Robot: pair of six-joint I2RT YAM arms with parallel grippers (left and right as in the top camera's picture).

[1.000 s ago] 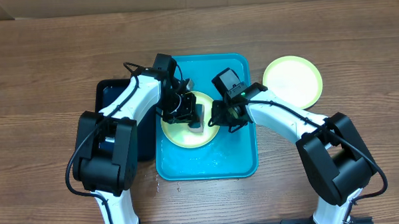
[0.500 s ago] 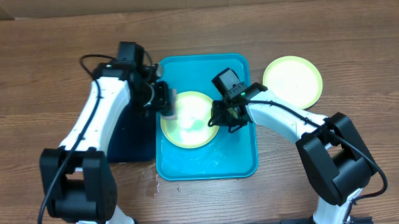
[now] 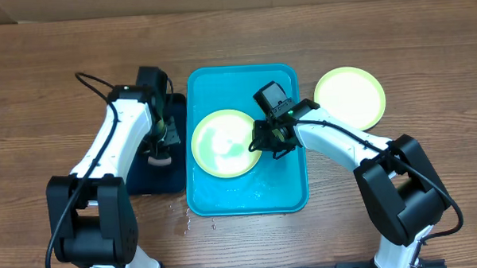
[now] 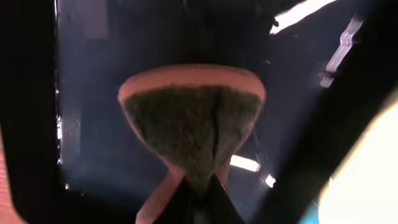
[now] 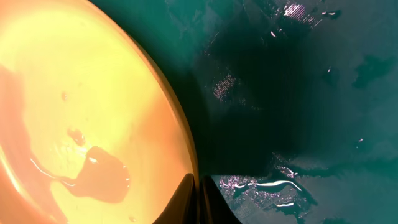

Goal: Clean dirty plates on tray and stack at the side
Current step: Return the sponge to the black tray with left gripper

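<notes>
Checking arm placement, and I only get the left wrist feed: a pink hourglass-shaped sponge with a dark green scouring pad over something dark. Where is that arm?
Observer: The left gripper, shut on the pink sponge, hangs over the narrow dark navy plastic tray, beside the large turquoise rectangular plastic tray, not over it.
Operator: Any plate in the turquoise one?
Observer: One round lime-green plastic plate lies in it, with the right gripper at its right edge.
Operator: Gripping it?
Observer: Yes. The right wrist view shows the fingertips closed on the plate's rim.
</notes>
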